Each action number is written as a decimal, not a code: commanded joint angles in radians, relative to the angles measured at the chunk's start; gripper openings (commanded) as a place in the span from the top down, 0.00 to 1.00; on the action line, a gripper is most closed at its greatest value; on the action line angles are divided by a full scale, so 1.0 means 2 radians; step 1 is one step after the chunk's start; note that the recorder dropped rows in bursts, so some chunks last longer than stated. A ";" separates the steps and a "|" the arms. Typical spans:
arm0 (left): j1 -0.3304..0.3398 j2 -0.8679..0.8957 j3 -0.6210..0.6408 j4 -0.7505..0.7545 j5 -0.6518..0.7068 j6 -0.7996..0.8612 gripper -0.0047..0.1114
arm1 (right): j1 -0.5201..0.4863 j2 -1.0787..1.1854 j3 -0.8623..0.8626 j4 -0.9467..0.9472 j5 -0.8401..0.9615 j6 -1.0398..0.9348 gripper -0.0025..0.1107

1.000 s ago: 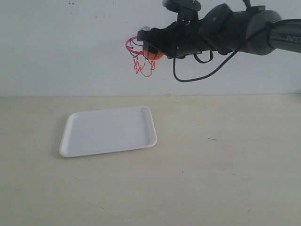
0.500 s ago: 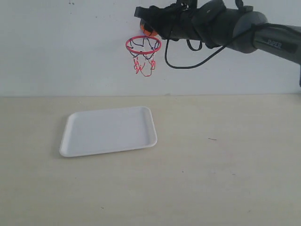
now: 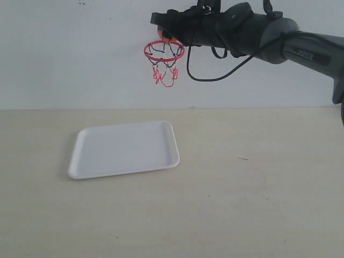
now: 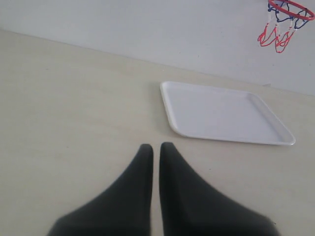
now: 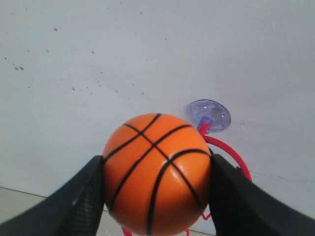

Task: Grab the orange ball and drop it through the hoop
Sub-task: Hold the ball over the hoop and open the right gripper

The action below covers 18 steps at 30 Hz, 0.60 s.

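The orange ball (image 5: pixel 156 173) with black seams fills the right wrist view, and my right gripper (image 5: pixel 156 184) is shut on it, one black finger on each side. In the exterior view only a sliver of the orange ball (image 3: pixel 165 36) shows under my right gripper (image 3: pixel 164 27), just above the red ring of the hoop (image 3: pixel 164 51) on the wall. The hoop's clear suction cup (image 5: pixel 208 115) and part of the hoop's red ring (image 5: pixel 231 152) show behind the ball. My left gripper (image 4: pixel 154 150) is shut on nothing, low over the table, with the hoop (image 4: pixel 287 14) far off.
A white tray (image 3: pixel 124 149) lies on the beige table below and slightly left of the hoop; the left wrist view shows the same white tray (image 4: pixel 224 113). A black cable (image 3: pixel 212 75) hangs from the right arm. The wall stands directly behind the hoop.
The right gripper has risen with the ball from beside the net to above the ring, then edged left along the rim. The left gripper shows no earlier frame.
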 commanded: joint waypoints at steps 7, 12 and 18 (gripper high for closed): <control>0.002 -0.002 0.002 0.001 -0.002 -0.003 0.92 | 0.000 -0.003 -0.004 0.000 -0.002 -0.009 0.98; 0.002 -0.002 0.002 0.001 -0.002 -0.003 0.92 | 0.000 -0.003 -0.004 0.000 -0.001 -0.009 0.90; 0.002 -0.002 0.002 0.001 -0.002 -0.003 0.92 | 0.000 -0.003 -0.004 0.000 -0.002 -0.010 0.66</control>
